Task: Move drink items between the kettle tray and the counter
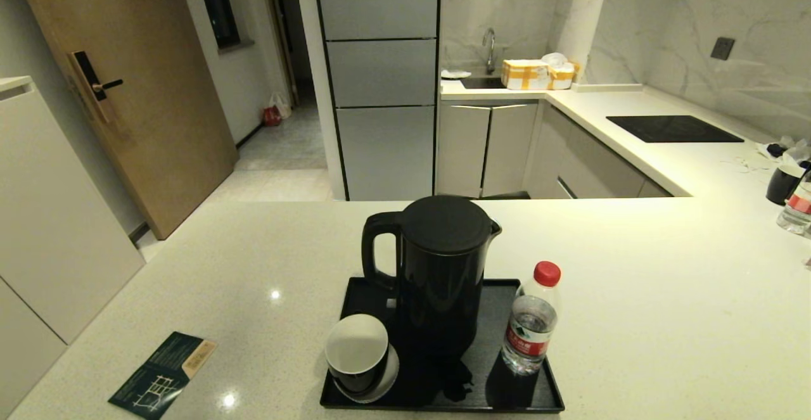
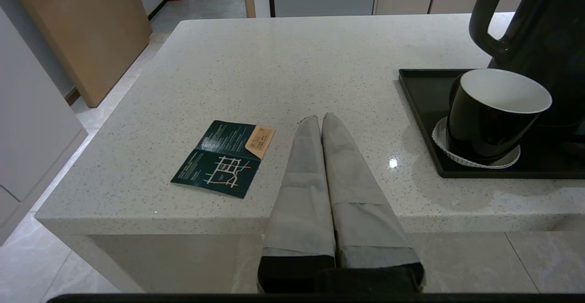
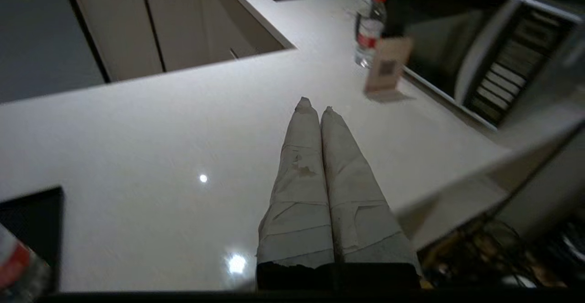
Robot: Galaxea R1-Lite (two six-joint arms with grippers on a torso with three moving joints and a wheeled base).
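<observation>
While the head view shows no arm, wrist views show left gripper [image 2: 318, 119] and right gripper [image 3: 314, 104] closed, empty. Cup [image 2: 496, 111] lies at three o'clock of the left gripper, apart.

A dark green folded leaflet [image 1: 162, 375] with a tan card on it lies flat near the front left corner, a white saucer [image 1: 388, 375] sits nearby, and farther back are a black cooktop panel [image 1: 673, 128], a tap [image 1: 489, 46] over a sink, taped yellow boxes [image 1: 537, 73] and a wooden door [image 1: 130, 84].
</observation>
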